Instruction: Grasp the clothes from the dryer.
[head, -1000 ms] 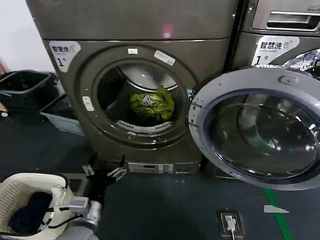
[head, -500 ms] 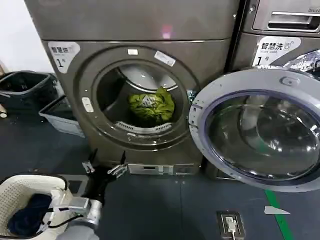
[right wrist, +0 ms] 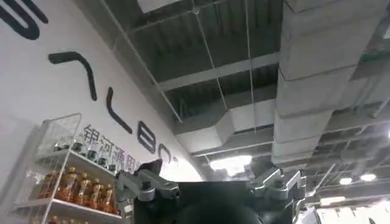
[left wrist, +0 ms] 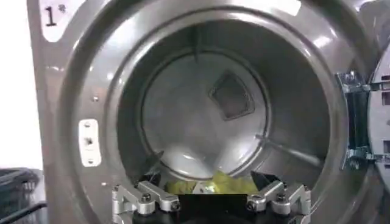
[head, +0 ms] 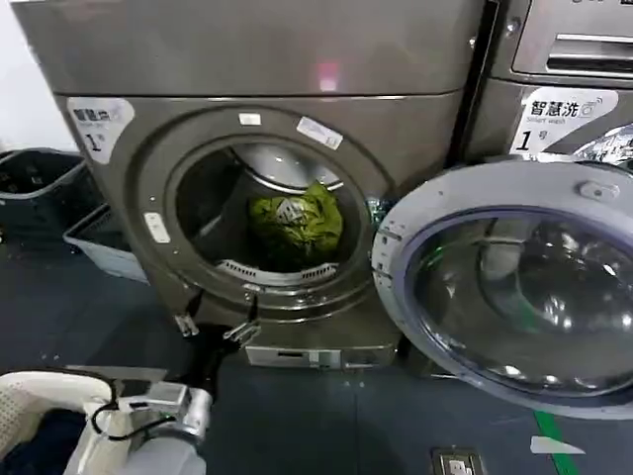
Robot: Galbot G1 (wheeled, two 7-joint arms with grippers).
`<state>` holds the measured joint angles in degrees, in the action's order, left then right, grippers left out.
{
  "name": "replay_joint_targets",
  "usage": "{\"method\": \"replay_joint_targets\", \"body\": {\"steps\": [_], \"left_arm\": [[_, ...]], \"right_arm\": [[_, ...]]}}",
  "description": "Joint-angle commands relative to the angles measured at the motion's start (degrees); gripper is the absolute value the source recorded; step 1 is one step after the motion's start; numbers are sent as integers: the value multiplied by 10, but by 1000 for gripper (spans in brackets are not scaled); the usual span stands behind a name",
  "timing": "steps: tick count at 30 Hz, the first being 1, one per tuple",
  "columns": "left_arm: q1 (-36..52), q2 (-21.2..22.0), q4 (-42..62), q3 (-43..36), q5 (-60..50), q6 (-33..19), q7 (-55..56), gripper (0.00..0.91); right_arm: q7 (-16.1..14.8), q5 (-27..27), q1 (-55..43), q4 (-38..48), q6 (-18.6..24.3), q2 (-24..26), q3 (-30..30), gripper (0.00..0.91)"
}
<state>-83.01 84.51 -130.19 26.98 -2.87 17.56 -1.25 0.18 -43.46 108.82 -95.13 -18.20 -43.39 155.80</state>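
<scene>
left hand (head: 215,329) released, empty, just below dark bronze-grey dryer's (head: 415,119) round mouth; yellow-green fabric bundle (head: 295,220) inside steel drum. right hand (right wrist: 210,185) spread wide.

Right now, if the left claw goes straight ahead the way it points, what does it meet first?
Probably the clothes low in the dryer drum. The open left claw faces the mouth with nothing between, though depth is unclear.

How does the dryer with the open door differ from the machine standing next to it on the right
The dryer has its porthole open, the door swung aside, and yellow-green clothes lying in its drum. The neighbouring machine shows a drawer handle up top, and the open door hides its front. The left gripper is lined up with the dryer, not the neighbour. Both are dark bronze-grey with white "1" labels.
</scene>
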Motion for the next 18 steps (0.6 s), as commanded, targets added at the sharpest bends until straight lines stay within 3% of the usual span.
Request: {"method": "replay_joint_targets", "body": {"steps": [1, 18], "left_arm": [[1, 1, 3, -1, 0, 0, 0, 907], [-8, -2, -4, 0, -1, 4, 1, 907]], "right_arm": [[0, 0, -2, -1, 1, 0, -2, 907], [-8, -1, -6, -5, 0, -1, -6, 907]]}}
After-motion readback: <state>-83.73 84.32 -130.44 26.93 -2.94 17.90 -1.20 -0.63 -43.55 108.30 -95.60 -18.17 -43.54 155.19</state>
